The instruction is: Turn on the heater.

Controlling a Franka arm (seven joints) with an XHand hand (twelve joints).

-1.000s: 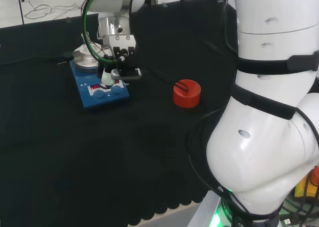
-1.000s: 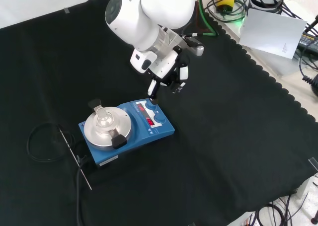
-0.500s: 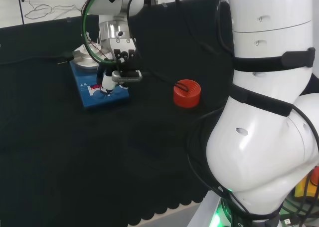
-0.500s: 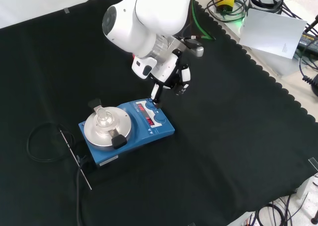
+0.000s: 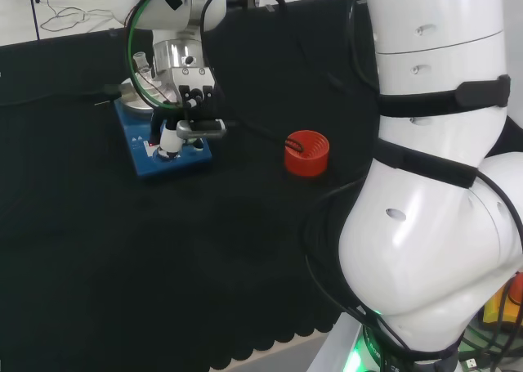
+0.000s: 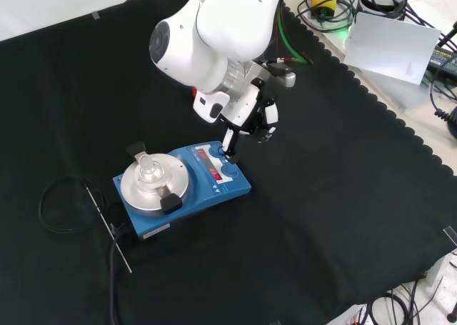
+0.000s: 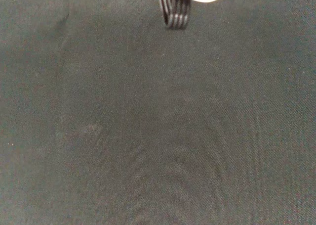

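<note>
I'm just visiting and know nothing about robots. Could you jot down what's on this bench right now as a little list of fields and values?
Surface: black cloth
Heater: blue hotplate with a round metal top
On its top: a small clear glass piece
Hand: hand, one finger pointing down at a knob on the front panel; contact cannot be told
Elsewhere: red ribbed ring, to the hotplate's right in the head view

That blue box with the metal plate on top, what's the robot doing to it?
The blue box is a heater with a round metal plate and a small glass flask on it. The robot arm's hand is over the control panel, with one finger pointing down at a blue knob, apparently to turn it. A red ribbed ring sits unused on the cloth nearby.
</note>
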